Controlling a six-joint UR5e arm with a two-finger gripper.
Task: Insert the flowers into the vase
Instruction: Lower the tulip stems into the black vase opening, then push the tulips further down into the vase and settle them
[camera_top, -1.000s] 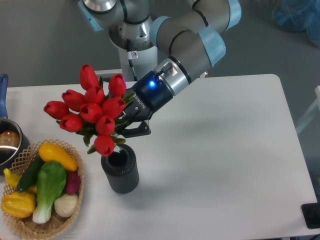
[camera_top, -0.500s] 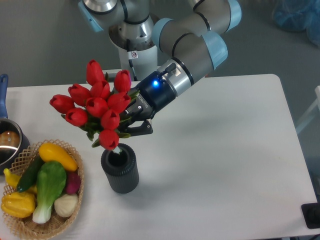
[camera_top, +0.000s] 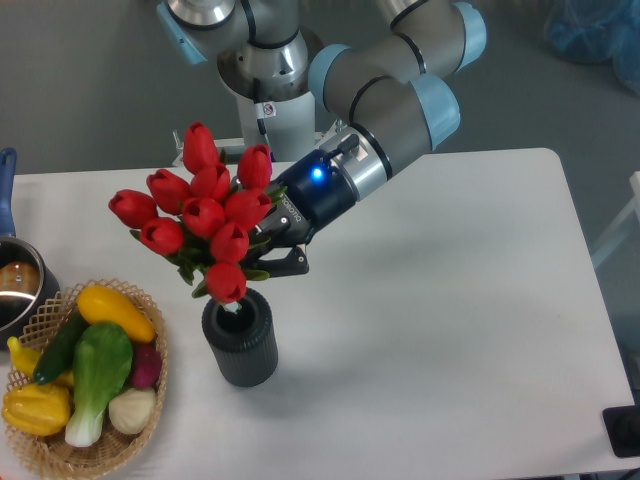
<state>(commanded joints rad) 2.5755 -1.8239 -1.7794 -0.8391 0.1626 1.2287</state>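
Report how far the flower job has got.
Done: the gripper has the flowers clamped at the stems and lifted clear of the table. In hand: the bunch hangs tilted right above the vase, its lowest bud near the mouth. I cannot tell whether the stem ends have entered yet. Left: lower the stems into the vase and open the jaws.

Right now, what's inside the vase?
The vase mouth shows a dark interior with something pale-green at its rim, likely stem ends of the tulip bunch. The lowest bud covers part of the opening; depth can't be seen.
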